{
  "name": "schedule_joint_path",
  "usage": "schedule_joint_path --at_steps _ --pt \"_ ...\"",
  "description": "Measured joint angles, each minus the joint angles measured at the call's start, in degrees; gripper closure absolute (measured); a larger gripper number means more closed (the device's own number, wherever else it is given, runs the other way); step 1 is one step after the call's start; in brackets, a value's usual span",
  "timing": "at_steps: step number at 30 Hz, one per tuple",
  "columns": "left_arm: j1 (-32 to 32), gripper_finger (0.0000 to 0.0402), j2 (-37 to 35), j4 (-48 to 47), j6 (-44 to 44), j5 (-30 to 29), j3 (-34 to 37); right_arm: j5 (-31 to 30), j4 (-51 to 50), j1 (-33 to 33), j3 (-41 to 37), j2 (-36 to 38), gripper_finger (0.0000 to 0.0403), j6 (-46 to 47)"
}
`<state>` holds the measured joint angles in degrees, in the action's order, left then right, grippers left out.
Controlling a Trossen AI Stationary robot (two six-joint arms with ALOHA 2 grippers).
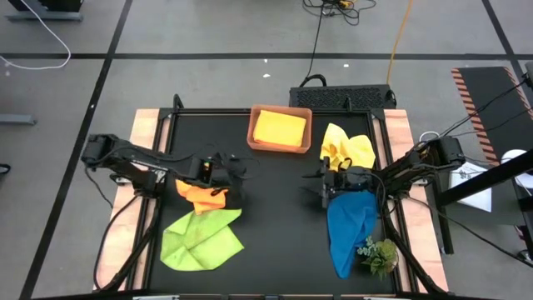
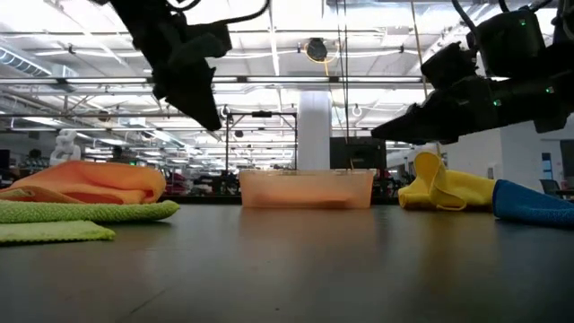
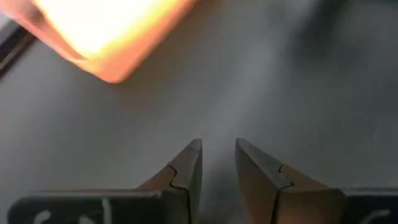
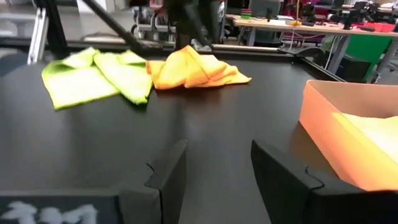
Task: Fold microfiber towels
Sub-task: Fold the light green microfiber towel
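High view: nearest the bottom edge, the lime green towel [image 1: 201,240] lies crumpled at 7 o'clock on the black table [image 1: 275,225], and the blue towel [image 1: 350,225] at 5 o'clock, touching a small plant sprig [image 1: 379,254]. The orange towel [image 1: 201,193] sits just above the green one, partly under the left gripper [image 1: 218,171], at 9 o'clock. The right gripper [image 1: 326,187] hovers at 3 o'clock beside the blue towel's upper end. A loose yellow towel [image 1: 346,147] lies at 1 o'clock. A folded yellow towel [image 1: 279,128] rests inside the terracotta tray [image 1: 253,127] at 12 o'clock.

Low view: the green towel lies nearest, at 9 o'clock, with the orange one behind it. The tray stands at centre, the yellow and blue towels at 3 o'clock. Both grippers hang above the table, clear of the cloths.

Left wrist view: the left gripper's fingers [image 3: 186,177] stand slightly apart, holding nothing, over bare table, with the tray's corner beyond.

Right wrist view: the right gripper's fingers [image 4: 171,174] stand moderately apart, empty, above the table. The green and orange towels lie far across, with the tray off to one side.
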<state>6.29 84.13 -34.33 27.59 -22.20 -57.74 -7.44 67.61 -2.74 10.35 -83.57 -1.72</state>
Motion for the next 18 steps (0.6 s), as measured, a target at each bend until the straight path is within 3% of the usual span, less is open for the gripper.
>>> schedule_joint_path --at_steps 9,14,18 --pt "2.41 0.0305 9.9 -18.42 1.49 1.19 -16.49 0.0 -2.19 -3.81 -0.02 0.33 0.0232 7.51" --pt "3.48 0.0305 11.47 -32.1 1.96 -0.29 -18.59 -0.02 -11.41 -8.98 -0.04 0.29 0.0232 15.81" --pt "2.53 0.0305 11.45 -38.33 9.01 4.65 -18.54 -2.99 -17.02 -13.48 -0.06 0.29 0.0232 19.59"
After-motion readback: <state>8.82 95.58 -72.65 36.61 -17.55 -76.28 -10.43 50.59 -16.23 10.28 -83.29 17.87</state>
